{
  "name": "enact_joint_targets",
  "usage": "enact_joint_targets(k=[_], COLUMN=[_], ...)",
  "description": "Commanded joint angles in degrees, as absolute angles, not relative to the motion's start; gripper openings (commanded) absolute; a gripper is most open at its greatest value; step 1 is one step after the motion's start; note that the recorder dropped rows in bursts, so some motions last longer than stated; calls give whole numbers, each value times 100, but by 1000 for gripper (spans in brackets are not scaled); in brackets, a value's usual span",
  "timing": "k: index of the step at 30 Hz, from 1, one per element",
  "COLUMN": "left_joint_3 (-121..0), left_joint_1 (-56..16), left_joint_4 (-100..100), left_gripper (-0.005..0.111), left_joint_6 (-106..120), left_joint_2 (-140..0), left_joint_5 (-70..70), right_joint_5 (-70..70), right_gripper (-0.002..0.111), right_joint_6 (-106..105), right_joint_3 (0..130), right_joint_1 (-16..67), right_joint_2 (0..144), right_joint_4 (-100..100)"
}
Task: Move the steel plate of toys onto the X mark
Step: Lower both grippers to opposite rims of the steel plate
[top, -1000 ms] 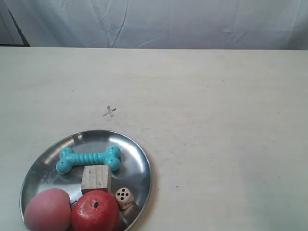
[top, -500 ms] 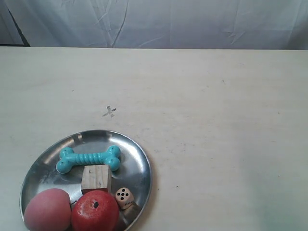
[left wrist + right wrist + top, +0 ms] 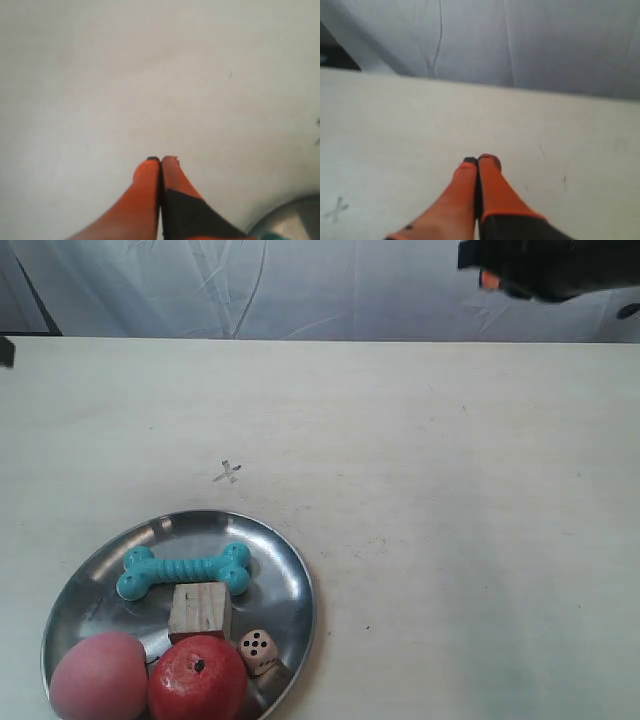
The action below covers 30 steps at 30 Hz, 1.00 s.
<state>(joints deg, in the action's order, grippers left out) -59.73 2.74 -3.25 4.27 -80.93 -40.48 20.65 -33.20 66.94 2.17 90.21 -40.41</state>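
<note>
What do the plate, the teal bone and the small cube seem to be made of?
The plate looks like polished metal, probably steel: it shines and shows blurred reflections. The teal bone looks like rubber or soft plastic, matte, with moulded ribs. The cube looks like bare wood: pale tan faces with faint grain lines.

Setting: robot test bench, lab-type room. Evidence follows. I work over a bare cream worktop. A creased pale sheet hangs behind it as a backdrop and closes off the far edge. A dark gap shows beside the sheet in my right wrist view. A small X mark is pencilled straight onto the worktop surface. The props are unrelated toys gathered on a steel plate: teal bone, wooden cube, die, red apple, pink ball.
</note>
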Motion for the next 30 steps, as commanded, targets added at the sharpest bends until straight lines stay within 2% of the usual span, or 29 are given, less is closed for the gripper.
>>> enact_joint_targets(k=[1,9,13,17,21,26,30], left_joint_3=[-6068,-6068,-6068,-6068,-5923,-5628,-5567], left_joint_1=[276,276,276,276,276,276,276], left_joint_4=[-385,-702,-676,-908,-1720,-2153,-2084], left_gripper=[0,0,0,0,1,19,41], left_joint_6=[528,660,730,1276,1989,2454,2454], left_joint_2=[-8681,-8738,-8738,-8859,-9114,-9487,-9704], left_joint_5=[-4852,-4482,-4747,-5653,-6104,-6175,-6191], right_joint_5=[3578,6996,6996,6996,6923,6734,6051], right_gripper=[-1,-1,-1,-1,-1,0,19], right_joint_6=[-1595,-3748,-2303,-528,0,-1158,-1805], right_joint_3=[7509,7749,7574,7495,7495,7083,6251], right_joint_1=[-4,81,233,310,323,523,729], right_joint_2=[10422,11454,11494,11494,11397,11105,10784], right_joint_4=[-3005,-4391,-2633,-666,-513,-2017,-3182])
